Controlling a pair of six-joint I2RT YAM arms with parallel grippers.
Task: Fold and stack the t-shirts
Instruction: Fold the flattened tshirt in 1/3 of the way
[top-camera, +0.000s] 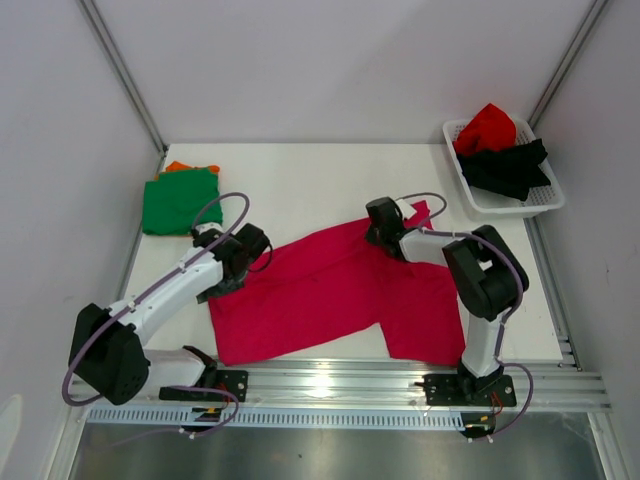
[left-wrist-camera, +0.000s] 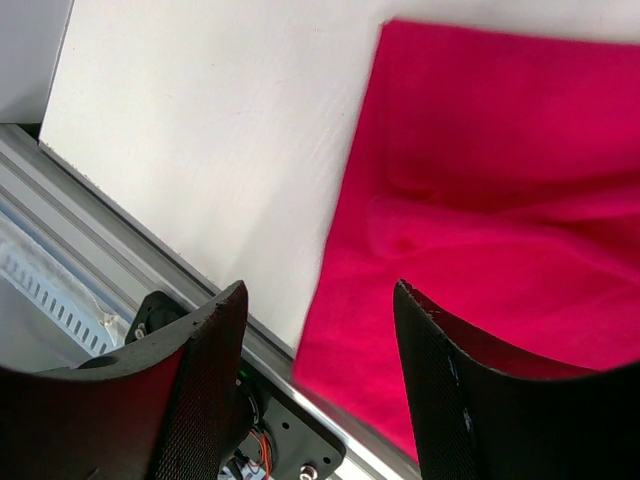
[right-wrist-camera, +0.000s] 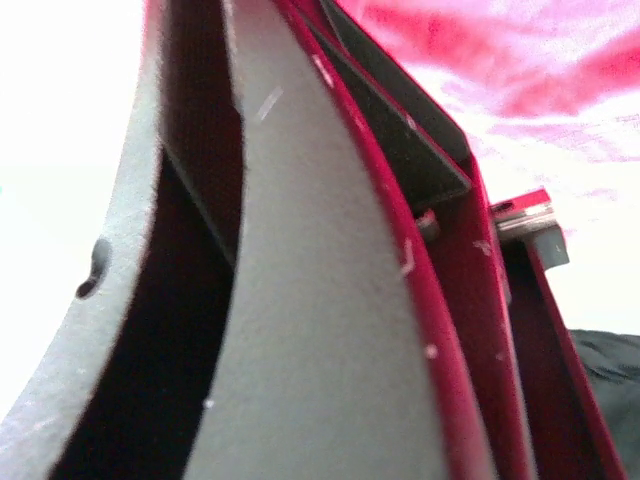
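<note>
White desk (top-camera: 300, 180) carries a magenta t-shirt (top-camera: 320, 290) spread out near its front edge. Left pincer (left-wrist-camera: 318, 300) hangs wide open over the shirt's left edge, holding nothing. Right pincer (top-camera: 378, 236) sits narrowed at the far edge; any grip cannot be told.

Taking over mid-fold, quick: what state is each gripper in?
Left gripper: open, holding nothing.
Right gripper: at the pink t-shirt, grip cannot be told.
</note>
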